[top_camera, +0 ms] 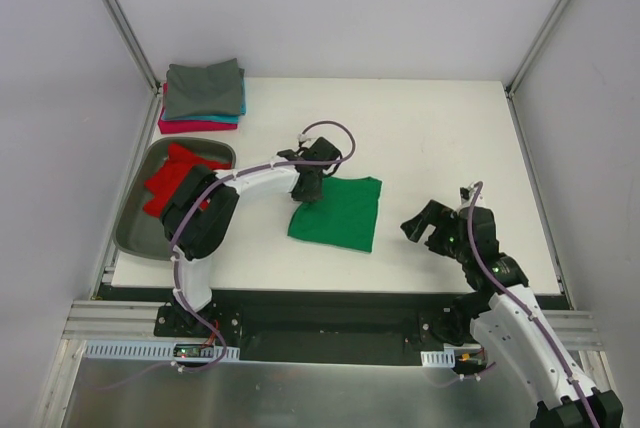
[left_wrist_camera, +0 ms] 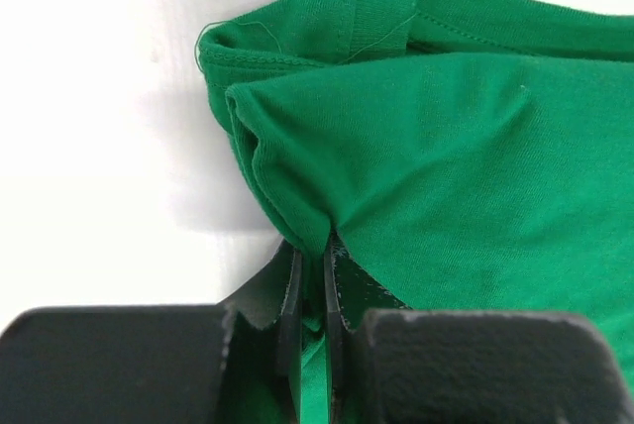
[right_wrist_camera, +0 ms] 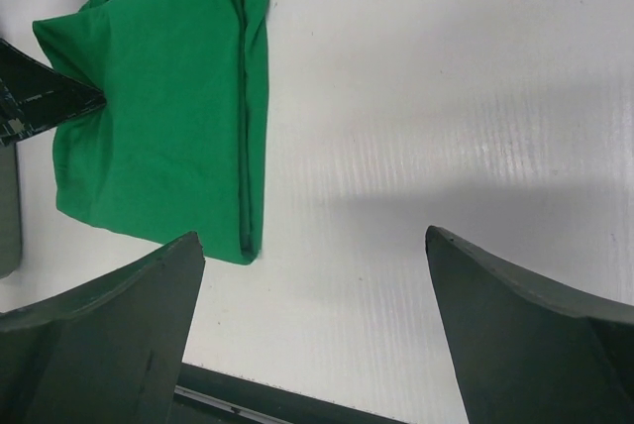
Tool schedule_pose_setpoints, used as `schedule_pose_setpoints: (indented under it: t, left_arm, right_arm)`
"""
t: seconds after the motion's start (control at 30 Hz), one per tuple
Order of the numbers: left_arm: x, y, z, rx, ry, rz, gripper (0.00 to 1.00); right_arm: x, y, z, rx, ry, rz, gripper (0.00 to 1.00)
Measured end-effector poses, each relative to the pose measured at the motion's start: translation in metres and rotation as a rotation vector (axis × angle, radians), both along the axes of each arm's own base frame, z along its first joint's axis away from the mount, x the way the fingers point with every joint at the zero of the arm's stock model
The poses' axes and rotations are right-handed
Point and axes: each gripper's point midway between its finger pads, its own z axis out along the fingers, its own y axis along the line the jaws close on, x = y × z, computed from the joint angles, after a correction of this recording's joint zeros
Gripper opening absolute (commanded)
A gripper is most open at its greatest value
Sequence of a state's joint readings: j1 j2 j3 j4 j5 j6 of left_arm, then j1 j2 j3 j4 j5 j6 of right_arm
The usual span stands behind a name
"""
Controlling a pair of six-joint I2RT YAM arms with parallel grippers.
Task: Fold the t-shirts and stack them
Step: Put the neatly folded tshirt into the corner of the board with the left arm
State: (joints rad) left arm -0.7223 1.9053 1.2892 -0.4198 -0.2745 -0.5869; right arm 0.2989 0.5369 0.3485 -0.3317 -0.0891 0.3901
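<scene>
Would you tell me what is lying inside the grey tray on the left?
A crumpled red t-shirt lies in the tray. The left arm covers part of both, so anything beneath there is hidden.

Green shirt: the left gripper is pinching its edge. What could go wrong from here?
1. The left gripper holds only a small bunch at the edge of the green shirt; the cloth could slip out when pulled.
2. The right gripper is open and off the cloth, so nothing pins the far side, and the folds may drag open.
3. The stack lies beyond the tray; hanging cloth might catch its rim.
</scene>
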Motion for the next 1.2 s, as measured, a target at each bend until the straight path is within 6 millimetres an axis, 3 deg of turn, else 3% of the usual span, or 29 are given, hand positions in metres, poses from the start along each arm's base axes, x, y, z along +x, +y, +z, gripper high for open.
schedule_pose_setpoints:
  t: [0.3,0.57,0.9,1.2]
  left_arm:
    - [0.033,0.039,0.015,0.162,-0.055,0.004,0.0]
    - [0.078,0.064,0.041,0.292,-0.134,-0.029,0.0]
    - [0.179,0.078,0.09,0.374,-0.279,-0.079,0.0]
    - [0.251,0.116,0.14,0.467,-0.413,-0.074,0.0]
  right_arm:
    - [0.008,-0.001,0.001,-0.01,-0.061,-0.002,0.96]
    - [0.015,-0.006,-0.006,-0.059,-0.073,0.0,0.96]
    - [0.026,-0.014,-0.01,-0.122,-0.096,-0.021,0.96]
    - [0.037,-0.031,-0.024,-0.217,-0.085,-0.073,0.96]
